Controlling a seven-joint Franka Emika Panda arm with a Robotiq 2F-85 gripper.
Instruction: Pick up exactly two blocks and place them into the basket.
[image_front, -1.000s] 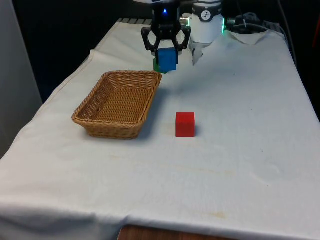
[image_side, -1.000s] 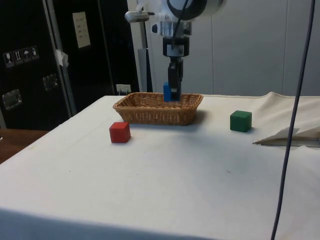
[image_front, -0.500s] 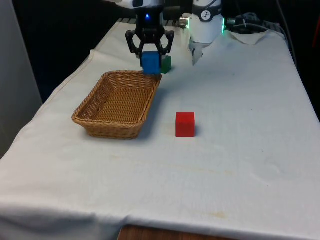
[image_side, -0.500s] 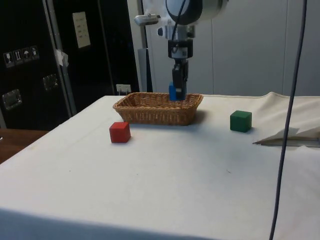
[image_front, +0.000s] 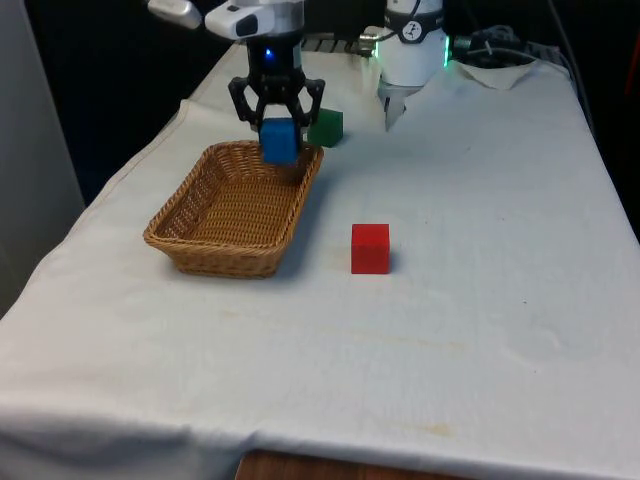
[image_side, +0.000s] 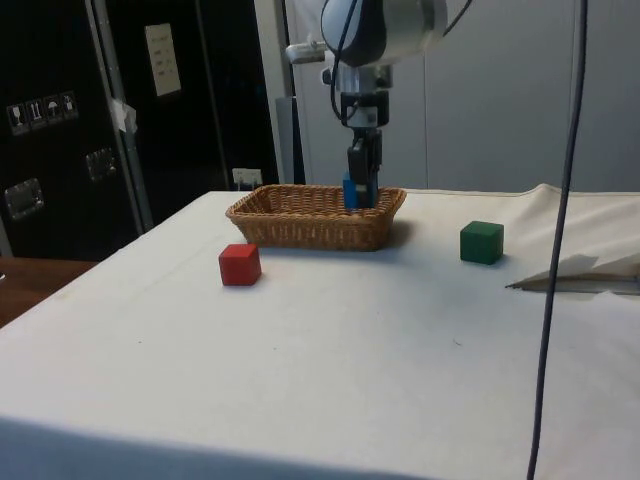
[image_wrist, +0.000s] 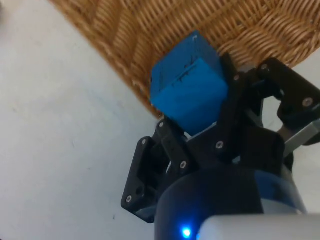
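Observation:
My gripper (image_front: 277, 135) is shut on a blue block (image_front: 279, 141) and holds it in the air over the far end of the wicker basket (image_front: 205, 238). The side view has the blue block (image_side: 351, 191) hanging just above the basket's rim (image_side: 300, 225), with my gripper (image_side: 359, 185) around it. From the wrist, the blue block (image_wrist: 189, 92) sits between my fingers over the basket's woven wall (image_wrist: 150, 45). A green block (image_front: 325, 127) rests on the cloth behind the basket. A red block (image_front: 370, 248) stands on the front view's right of the basket.
The green block (image_side: 482, 242) and the red block (image_side: 240, 265) lie apart on the white cloth. A crumpled fold of cloth (image_front: 500, 72) lies at the far end near the robot's base (image_front: 412, 50).
My gripper has carried the blue block toward the front view's left and lower, from beside the green block to over the basket's far end.

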